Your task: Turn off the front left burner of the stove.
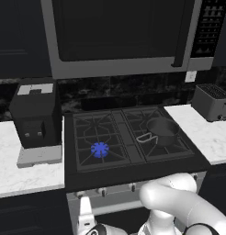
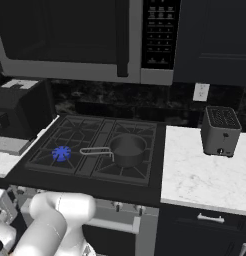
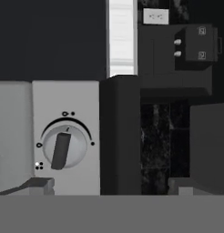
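Observation:
The front left burner (image 1: 100,149) (image 2: 61,153) carries a bright blue flame disc on the black stove (image 1: 133,170) (image 2: 95,182). A grey saucepan (image 1: 161,131) (image 2: 127,150) stands on the front right burner. Small silver knobs (image 1: 102,191) line the stove's front edge. My gripper (image 3: 109,189) (image 1: 86,219) hangs low before the stove's left front and is open, with nothing between its fingers. In the hand view a round silver knob (image 3: 63,148) with a dark pointer bar sits close ahead, just above my left fingertip (image 3: 38,184). The bar tilts slightly right of upright.
A black coffee machine (image 1: 36,114) stands on the white counter left of the stove. A silver toaster (image 1: 211,102) (image 2: 221,131) sits on the right counter. A grey-framed microwave (image 1: 124,32) hangs above. The silver oven handle (image 2: 115,224) runs below the knobs.

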You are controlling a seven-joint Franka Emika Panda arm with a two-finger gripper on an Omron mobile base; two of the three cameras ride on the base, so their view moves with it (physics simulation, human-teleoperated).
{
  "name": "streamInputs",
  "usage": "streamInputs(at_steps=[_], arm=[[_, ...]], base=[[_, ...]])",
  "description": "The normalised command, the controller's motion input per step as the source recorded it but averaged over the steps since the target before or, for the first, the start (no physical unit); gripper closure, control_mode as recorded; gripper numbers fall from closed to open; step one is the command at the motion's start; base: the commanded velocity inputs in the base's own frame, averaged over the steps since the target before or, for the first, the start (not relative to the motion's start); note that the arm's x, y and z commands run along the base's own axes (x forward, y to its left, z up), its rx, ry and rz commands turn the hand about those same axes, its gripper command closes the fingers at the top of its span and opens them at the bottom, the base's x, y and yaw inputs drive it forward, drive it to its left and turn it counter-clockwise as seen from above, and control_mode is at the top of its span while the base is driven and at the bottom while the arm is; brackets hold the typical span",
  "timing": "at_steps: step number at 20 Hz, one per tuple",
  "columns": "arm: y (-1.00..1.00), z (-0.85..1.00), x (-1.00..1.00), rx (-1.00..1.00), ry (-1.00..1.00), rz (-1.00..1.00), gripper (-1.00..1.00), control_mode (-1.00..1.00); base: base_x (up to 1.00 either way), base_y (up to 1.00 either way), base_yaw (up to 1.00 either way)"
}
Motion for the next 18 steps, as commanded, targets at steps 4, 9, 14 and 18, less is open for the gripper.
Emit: streamInputs(at_steps=[4, 9, 14, 18], arm=[[0.0, -0.04, 0.16, 0.0, -0.03, 0.04, -1.0, -1.0], [0.0, -0.01, 0.17, 0.0, -0.01, 0.03, -1.0, -1.0], [0.0, -0.11, 0.02, 0.01, 0.0, 0.01, -1.0, -1.0], [0.0, -0.08, 0.04, 0.04, 0.0, 0.0, -1.0, -1.0]], base=[[0.0, 0.0, 0.0], [0.0, 0.0, 0.0], [0.0, 0.0, 0.0], [0.0, 0.0, 0.0]])
